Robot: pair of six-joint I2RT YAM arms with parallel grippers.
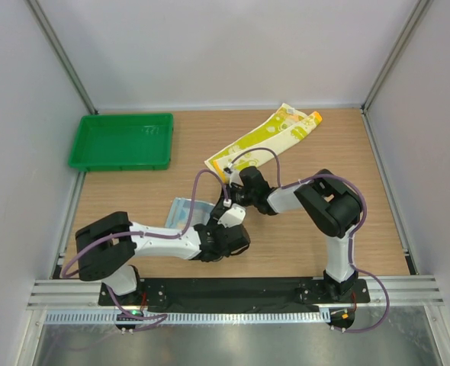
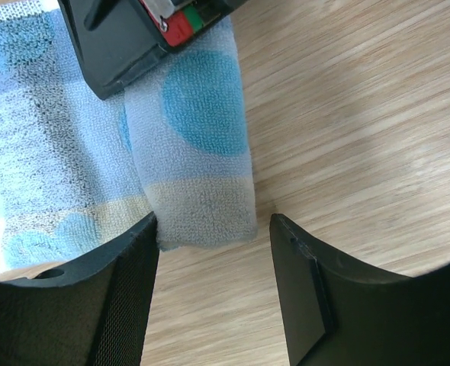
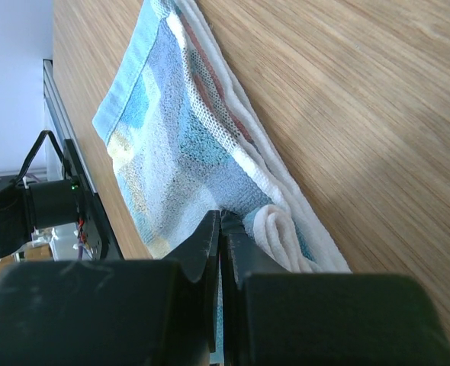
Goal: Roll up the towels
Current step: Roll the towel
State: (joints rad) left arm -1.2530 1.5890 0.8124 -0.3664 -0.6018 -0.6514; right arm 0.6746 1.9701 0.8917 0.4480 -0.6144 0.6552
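Showing a wooden table (image 1: 133, 191) from above, with a light blue towel (image 1: 183, 210) lying at its near middle. One edge of this towel is turned over into a short, loose roll (image 2: 202, 152), and the remainder lies flat on the wood beside it.

The left gripper (image 2: 213, 227) is released. Its two black fingers are spread to either side of the roll's near end — one just beside the cloth, the other apart from it with bare wood between. The right gripper (image 3: 221, 229) is clenched, its tips resting against the roll from above. Whether a layer of cloth is caught between them cannot be told.

The second cloth, a long yellow-green towel (image 1: 259, 141), lies flat and diagonal at the far side, its near end close to the right gripper. A green tray (image 1: 80, 152) sits at the far left.

Both towels look light, soft and limp — likely to sag, slip and unroll if let go. The roll probably wants holding near its ends, pinched across its thickness, while it is turned over the flat part.
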